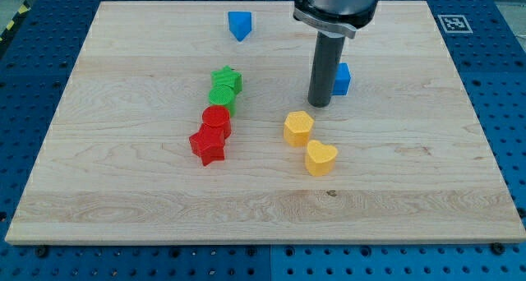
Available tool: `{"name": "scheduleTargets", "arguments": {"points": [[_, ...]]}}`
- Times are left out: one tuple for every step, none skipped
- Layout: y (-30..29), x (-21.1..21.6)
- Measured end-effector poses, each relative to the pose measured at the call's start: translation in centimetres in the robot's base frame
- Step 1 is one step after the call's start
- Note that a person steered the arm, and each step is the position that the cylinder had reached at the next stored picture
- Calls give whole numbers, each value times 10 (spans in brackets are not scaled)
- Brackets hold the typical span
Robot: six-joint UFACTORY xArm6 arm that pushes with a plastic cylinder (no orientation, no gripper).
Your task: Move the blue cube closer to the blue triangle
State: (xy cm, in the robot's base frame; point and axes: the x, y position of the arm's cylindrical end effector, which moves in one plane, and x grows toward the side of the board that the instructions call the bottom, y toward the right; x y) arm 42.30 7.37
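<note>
The blue cube (343, 78) sits on the wooden board right of centre, partly hidden behind my rod. The blue triangle (239, 25) lies near the board's top edge, up and to the left of the cube. My tip (319, 103) rests on the board just left of the cube and slightly below it, close to or touching its left side.
A green star (227, 80) and green round block (222, 98) sit left of centre, with a red round block (217, 119) and red star (208, 145) below them. A yellow hexagon (298, 127) and yellow heart (320, 158) lie below my tip.
</note>
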Motion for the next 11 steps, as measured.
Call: {"name": "scheduleTargets", "arguments": {"points": [[0,-6],[-19,-14],[-39,-34],[-41,-36],[-28,1],[1,18],[10,26],[11,26],[17,26],[17,31],[18,40]]}}
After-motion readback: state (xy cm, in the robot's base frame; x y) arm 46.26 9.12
